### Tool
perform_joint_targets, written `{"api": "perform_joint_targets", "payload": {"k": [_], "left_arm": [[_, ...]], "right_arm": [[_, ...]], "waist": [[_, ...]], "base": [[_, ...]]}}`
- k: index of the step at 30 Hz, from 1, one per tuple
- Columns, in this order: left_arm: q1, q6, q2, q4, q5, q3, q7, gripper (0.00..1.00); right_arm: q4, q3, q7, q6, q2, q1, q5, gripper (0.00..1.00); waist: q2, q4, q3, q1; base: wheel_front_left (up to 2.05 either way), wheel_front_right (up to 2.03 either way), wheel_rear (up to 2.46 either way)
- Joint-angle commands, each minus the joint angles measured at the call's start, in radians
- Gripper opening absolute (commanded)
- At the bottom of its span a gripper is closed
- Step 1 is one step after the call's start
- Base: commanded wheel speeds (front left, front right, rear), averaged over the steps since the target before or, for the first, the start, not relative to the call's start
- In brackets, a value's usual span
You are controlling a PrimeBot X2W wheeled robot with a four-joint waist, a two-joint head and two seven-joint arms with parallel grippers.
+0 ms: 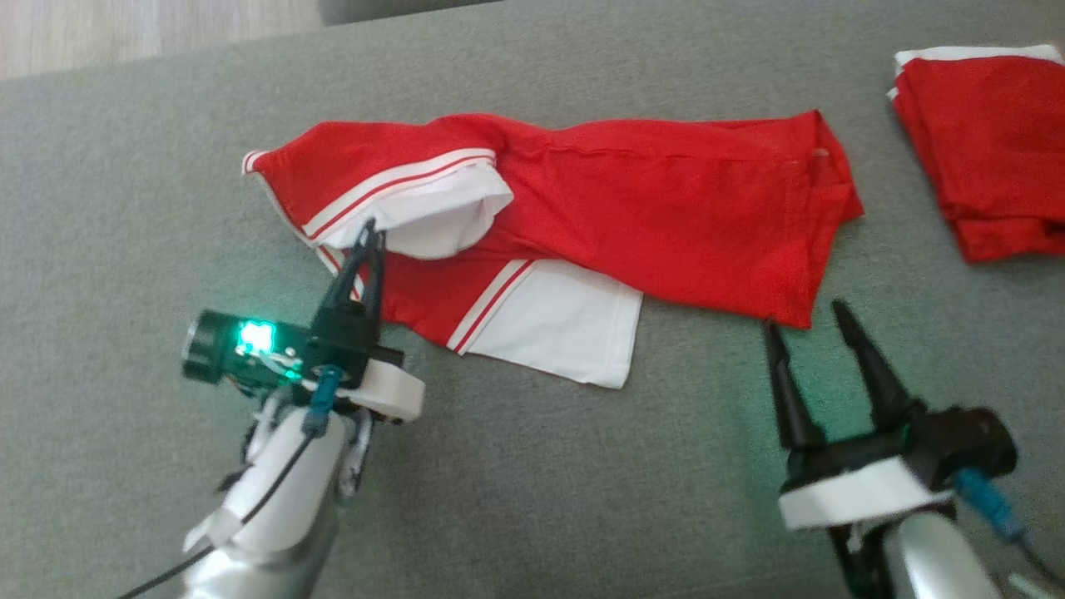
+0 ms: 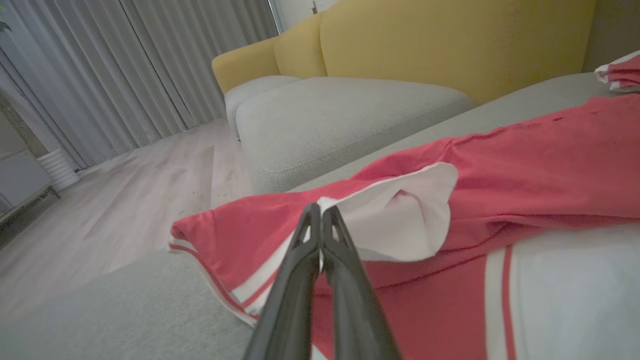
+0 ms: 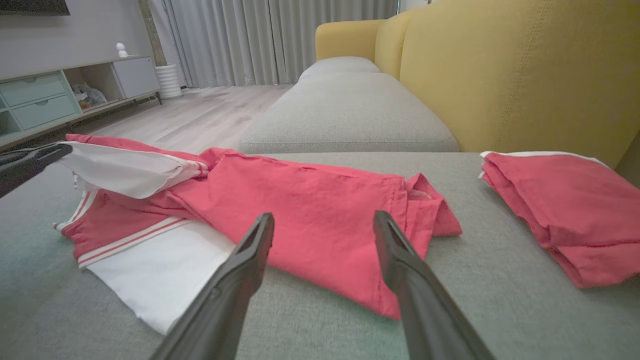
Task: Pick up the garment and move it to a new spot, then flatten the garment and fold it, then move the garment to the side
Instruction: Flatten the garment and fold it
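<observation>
Where a white sleeve (image 1: 433,220) lifts at the left, the left gripper (image 1: 374,233) is clenched on the garment (image 1: 666,208), which lies spread across the grey seat (image 1: 125,208). The right gripper (image 1: 804,315) stands released just beside its hem. Far right lies a second, folded garment (image 1: 990,150).

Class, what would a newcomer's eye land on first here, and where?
The bright red and white garment sprawled across the middle of the grey cushion stands out first. At its left end the left gripper pinches a white sleeve edge; the right gripper stands open by its near right corner. A folded red garment lies at far right.
</observation>
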Motion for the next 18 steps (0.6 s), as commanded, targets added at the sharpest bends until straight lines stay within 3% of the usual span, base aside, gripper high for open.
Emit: {"api": "perform_joint_targets", "payload": {"k": [1,5,9,14,18], "left_arm": [[-0.012,0.011,0.047,-0.072,0.014,0.033,0.000,0.00],[-0.002,0.021,0.098,-0.179,0.028,0.040,0.038,0.00],[0.005,0.028,0.127,-0.249,0.032,0.047,0.069,0.00],[0.014,0.032,0.148,-0.325,0.033,0.049,0.103,0.00],[0.018,0.036,0.152,-0.353,0.032,0.045,0.115,0.00]], "right_arm": [[-0.012,0.013,-0.003,-0.001,-0.035,-0.070,0.037,1.00],[0.074,-0.005,0.002,-0.001,-0.090,-0.159,0.172,1.00],[0.145,0.022,0.083,-0.001,-0.162,-0.256,0.296,1.00],[0.201,0.100,0.274,-0.001,-0.293,-0.397,0.489,1.00],[0.240,0.141,0.369,-0.001,-0.356,-0.464,0.600,1.00]], "waist": [[0.0000,0.012,0.014,0.0000],[0.0000,0.031,0.040,0.0000],[0.0000,0.042,0.059,0.0000],[0.0000,0.063,0.084,0.0000],[0.0000,0.077,0.096,0.0000]], "base": [[0.00,0.00,0.00],[0.00,0.00,0.00],[0.00,0.00,0.00],[0.00,0.00,0.00],[0.00,0.00,0.00]]}}
